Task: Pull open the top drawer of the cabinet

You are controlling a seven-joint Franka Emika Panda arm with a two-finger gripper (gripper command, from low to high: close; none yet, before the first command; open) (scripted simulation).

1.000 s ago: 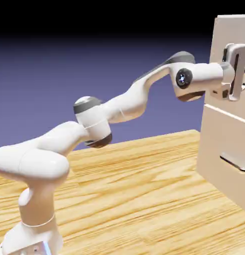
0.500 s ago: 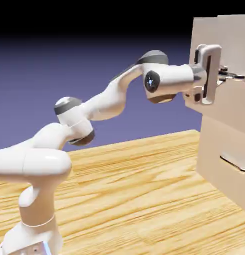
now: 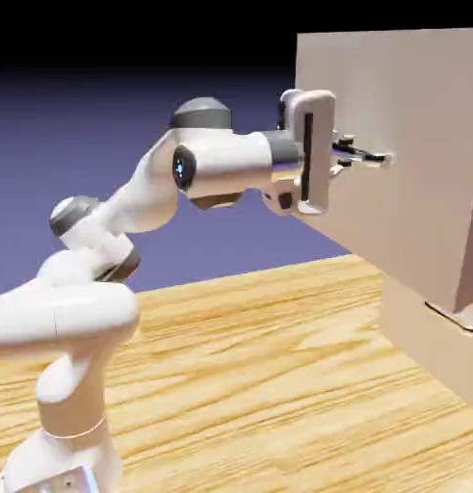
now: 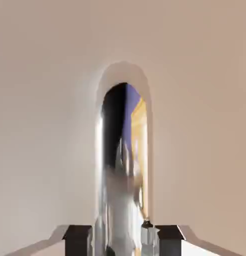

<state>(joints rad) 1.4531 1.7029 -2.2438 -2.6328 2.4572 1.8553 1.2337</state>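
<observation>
Pulling the top drawer point(image 3: 404, 154) out of the cabinet point(image 3: 442, 337)
Drawer stood drawn well out to the left above the lower front; the pincer point(image 3: 367, 154) reached level at its handle point(image 4: 122, 170), the shiny bar lying between the tips; whether the jaws gripped it or had parted, I could not tell; counter point(image 3: 259, 385) below.

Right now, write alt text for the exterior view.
A large flat pale-beige top drawer stands pulled well out of the tall boxy pale-beige cabinet. The white robot arm's fingers sit at its thin handle, above a light wooden table.
</observation>
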